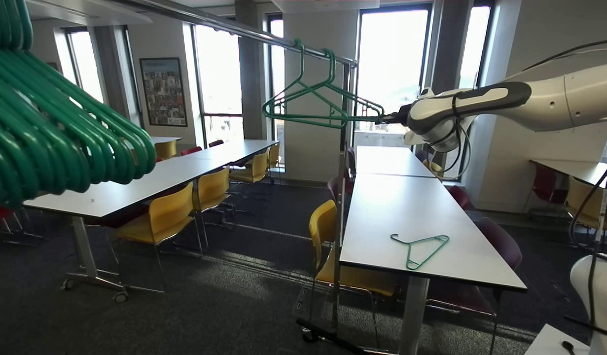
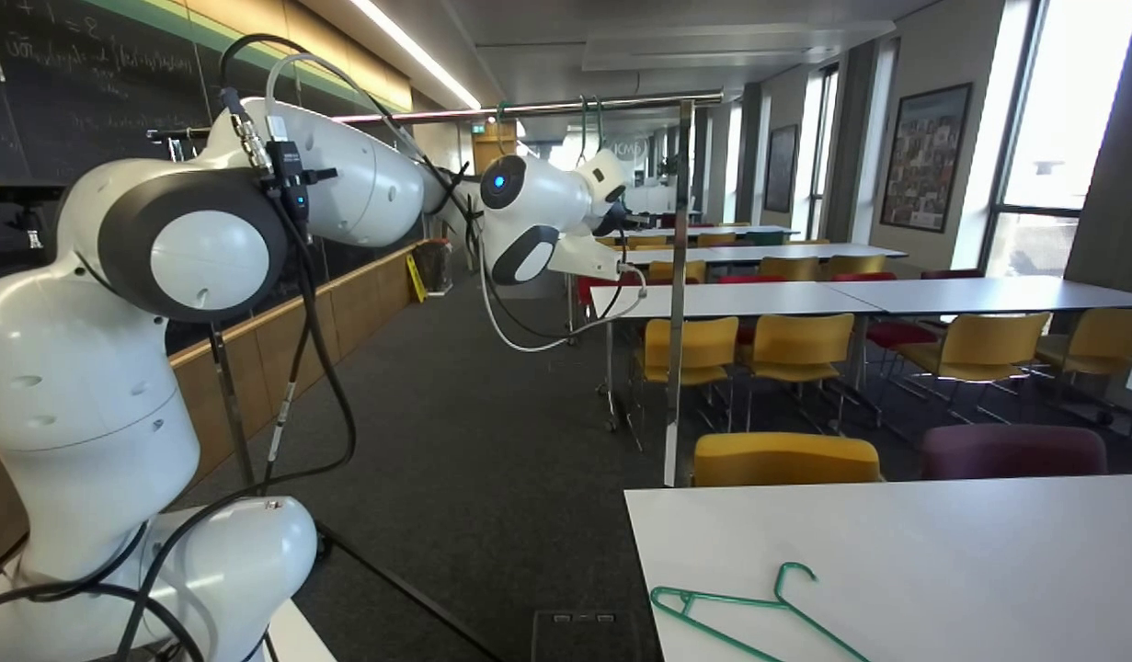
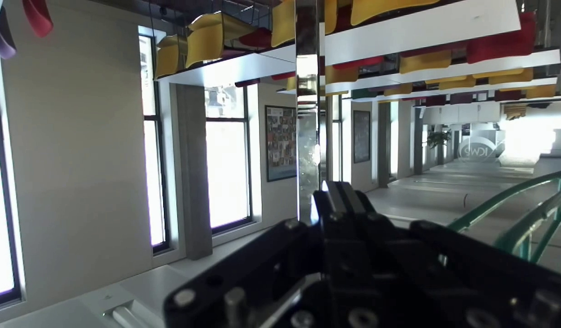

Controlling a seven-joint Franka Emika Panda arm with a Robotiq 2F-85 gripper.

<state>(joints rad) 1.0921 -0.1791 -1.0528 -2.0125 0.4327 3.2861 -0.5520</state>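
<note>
The hand (image 3: 339, 186) is fully closed, nothing visible in its grip. Two green hangers (image 1: 328, 82) hang from the rail (image 1: 264, 37), just beside the hand, rightward in the wrist view; their long axes run roughly level.

Both your exterior views share the arm (image 1: 550, 103) and rail (image 2: 547, 108), but your wrist view's upside-down, right behind the claw (image 3: 344, 193).
</note>
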